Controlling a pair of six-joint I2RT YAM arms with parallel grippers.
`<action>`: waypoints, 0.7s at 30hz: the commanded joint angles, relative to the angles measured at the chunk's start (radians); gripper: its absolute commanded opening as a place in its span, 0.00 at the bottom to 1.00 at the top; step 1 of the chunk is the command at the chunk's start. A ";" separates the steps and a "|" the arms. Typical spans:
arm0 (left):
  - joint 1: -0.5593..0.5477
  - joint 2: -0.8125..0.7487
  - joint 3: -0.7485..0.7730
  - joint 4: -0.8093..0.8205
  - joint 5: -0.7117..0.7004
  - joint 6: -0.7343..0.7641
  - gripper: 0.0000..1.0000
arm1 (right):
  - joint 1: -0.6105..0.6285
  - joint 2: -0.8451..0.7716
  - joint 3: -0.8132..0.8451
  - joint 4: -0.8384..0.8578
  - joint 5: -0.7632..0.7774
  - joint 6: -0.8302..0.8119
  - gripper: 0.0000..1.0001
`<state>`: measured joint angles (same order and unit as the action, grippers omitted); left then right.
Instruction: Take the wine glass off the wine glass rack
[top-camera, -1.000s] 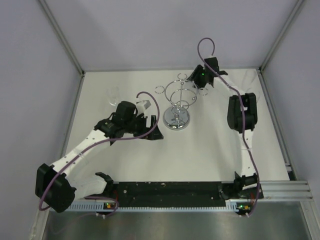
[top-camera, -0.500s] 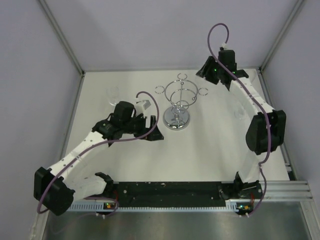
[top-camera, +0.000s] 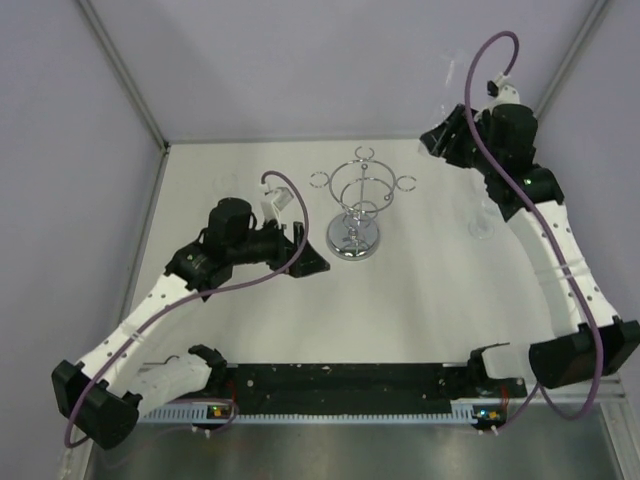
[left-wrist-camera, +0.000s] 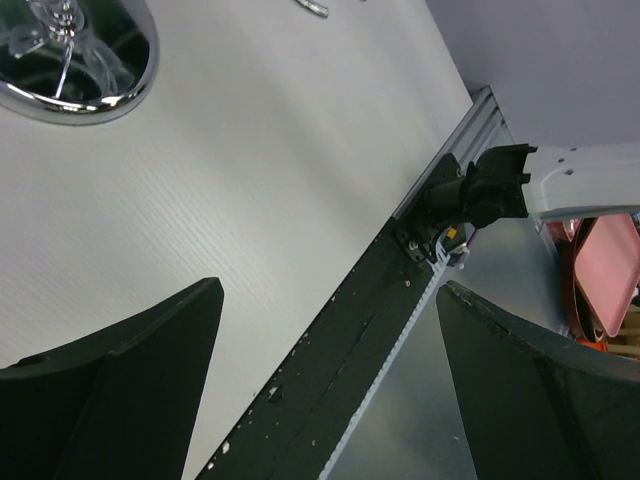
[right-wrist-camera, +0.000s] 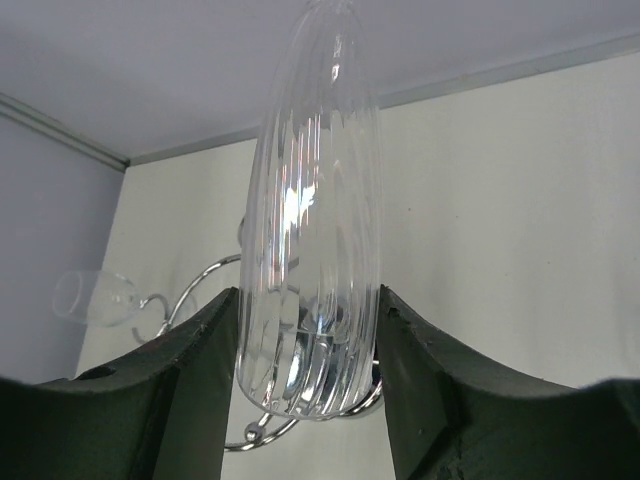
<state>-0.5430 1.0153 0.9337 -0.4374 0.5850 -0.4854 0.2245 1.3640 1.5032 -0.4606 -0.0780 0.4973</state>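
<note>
The chrome wine glass rack (top-camera: 358, 195) stands mid-table on its round mirrored base (top-camera: 352, 240); the base also shows in the left wrist view (left-wrist-camera: 75, 60). My right gripper (top-camera: 441, 138) is raised to the right of the rack, clear of its arms. In the right wrist view it (right-wrist-camera: 310, 300) is shut on a ribbed clear wine glass (right-wrist-camera: 312, 210), with the rack's arms (right-wrist-camera: 200, 285) behind it. My left gripper (top-camera: 308, 258) sits left of the base; it (left-wrist-camera: 328, 290) is open and empty.
A faint clear glass (top-camera: 481, 222) stands on the table under my right arm. Another faint glass (top-camera: 226, 187) is at the far left and shows small in the right wrist view (right-wrist-camera: 95, 298). The black mounting rail (top-camera: 340, 385) runs along the near edge.
My right gripper has moved right and up, away from the rack's rings. My left arm has shifted slightly left.
</note>
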 joint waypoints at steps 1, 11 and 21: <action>0.000 -0.029 0.077 0.078 0.001 -0.021 0.94 | 0.018 -0.123 -0.006 -0.012 -0.035 -0.002 0.38; -0.008 -0.090 -0.015 0.535 -0.148 -0.147 0.94 | 0.145 -0.246 -0.072 0.049 -0.163 0.132 0.38; -0.086 -0.095 -0.091 0.813 -0.382 0.099 0.94 | 0.271 -0.247 -0.034 0.126 -0.184 0.323 0.36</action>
<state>-0.5930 0.9173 0.8627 0.1780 0.3294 -0.5117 0.4477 1.1366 1.4265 -0.4263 -0.2516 0.7231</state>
